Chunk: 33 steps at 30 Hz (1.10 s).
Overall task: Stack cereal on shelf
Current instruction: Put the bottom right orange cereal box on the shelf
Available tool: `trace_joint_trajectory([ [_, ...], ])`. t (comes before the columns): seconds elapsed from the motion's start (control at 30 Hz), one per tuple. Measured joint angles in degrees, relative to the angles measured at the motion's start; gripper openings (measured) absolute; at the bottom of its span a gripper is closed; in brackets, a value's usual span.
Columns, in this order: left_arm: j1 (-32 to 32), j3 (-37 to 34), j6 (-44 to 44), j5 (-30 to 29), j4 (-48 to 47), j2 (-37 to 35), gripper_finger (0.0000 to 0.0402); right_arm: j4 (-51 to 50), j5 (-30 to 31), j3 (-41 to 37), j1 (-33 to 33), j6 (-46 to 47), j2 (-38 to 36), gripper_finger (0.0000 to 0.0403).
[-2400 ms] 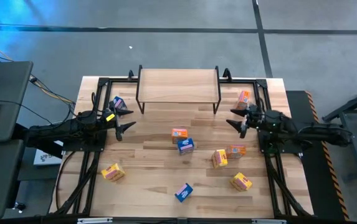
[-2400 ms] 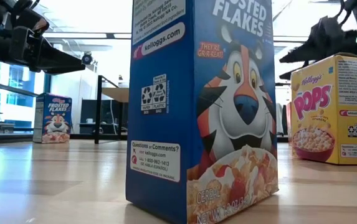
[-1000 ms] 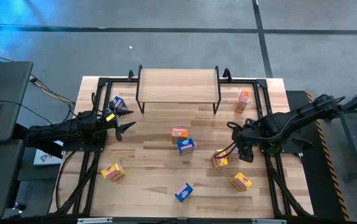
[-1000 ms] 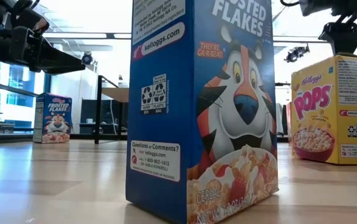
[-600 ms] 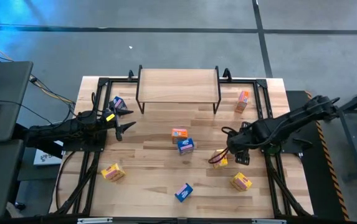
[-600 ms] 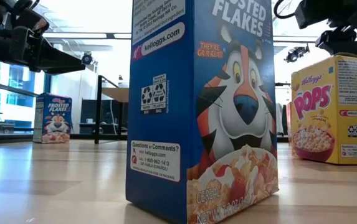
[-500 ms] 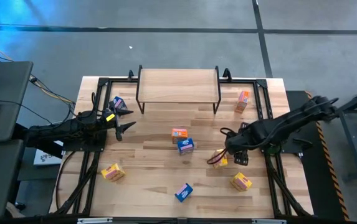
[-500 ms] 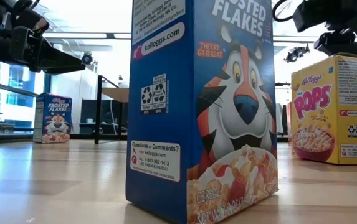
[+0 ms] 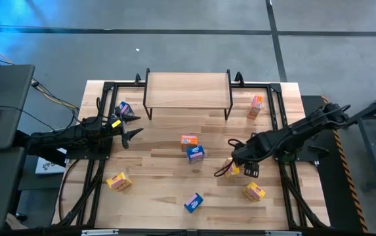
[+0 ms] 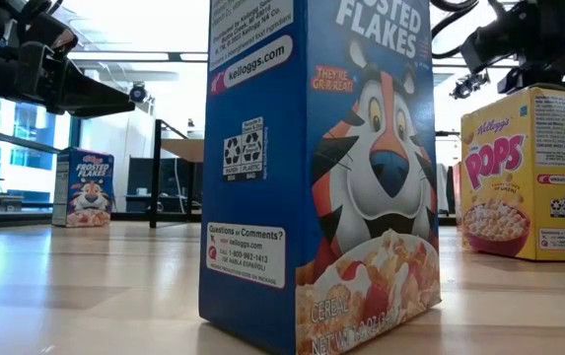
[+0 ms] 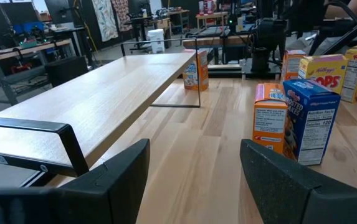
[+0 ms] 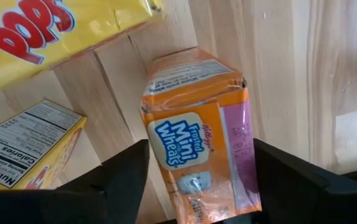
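Observation:
Small cereal boxes are scattered over the wooden table. The shelf (image 9: 188, 88), a light plank on black legs, stands bare at the far edge. My right gripper (image 9: 241, 165) points down at the table's right, closing on an orange Mini Wheats box (image 12: 197, 143). A yellow Pops box (image 9: 229, 169) stands right beside it. In the low view this gripper (image 10: 519, 49) hangs just above the yellow box (image 10: 524, 173). My left gripper (image 9: 135, 126) waits open and level at the table's left, near a blue box (image 9: 125, 109). My right gripper comes at the orange box from above, fingers pointing down. Its two fingers (image 12: 125, 177) face the box's two narrow sides, one being the pink side (image 12: 247, 149), with the printed front facing the wrist camera. The gripper itself hides the box in the high view.
An orange box (image 9: 189, 140) and a blue box (image 9: 196, 153) stand mid-table. A blue box (image 9: 193, 202) and yellow boxes (image 9: 119, 181) (image 9: 253, 191) lie near the front edge. Another orange box (image 9: 256, 105) stands far right, beside the shelf's leg.
My right gripper has come down and gone toward the table's near edge. It has settled over the orange box next to the yellow Pops box. The boxes have stayed where they were.

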Motion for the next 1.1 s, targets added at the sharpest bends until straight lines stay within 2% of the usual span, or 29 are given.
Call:
trace_joint_trajectory([
  [0.47, -0.02, 0.0, -0.01, -0.01, -0.02, 0.0, 0.0241, 0.19, 0.01, 0.0, -0.01, 1.49, 0.02, 0.0166],
  [0.7, 0.0, 0.0, 0.01, -0.01, -0.02, 0.0, 0.0241, -0.18, -0.26, 0.62, -0.13, 1.99, -0.85, 0.015],
  [0.8, 0.0, 0.0, -0.01, -0.01, -0.02, 0.0, 0.0241, -2.12, 0.34, 4.18, -0.59, 2.98, -1.4, 0.015],
  [1.1, 0.0, 0.0, -0.01, -0.01, 0.0, 0.0, 0.0241, -18.09, 6.89, 20.66, -3.95, 5.12, -1.49, 0.015],
])
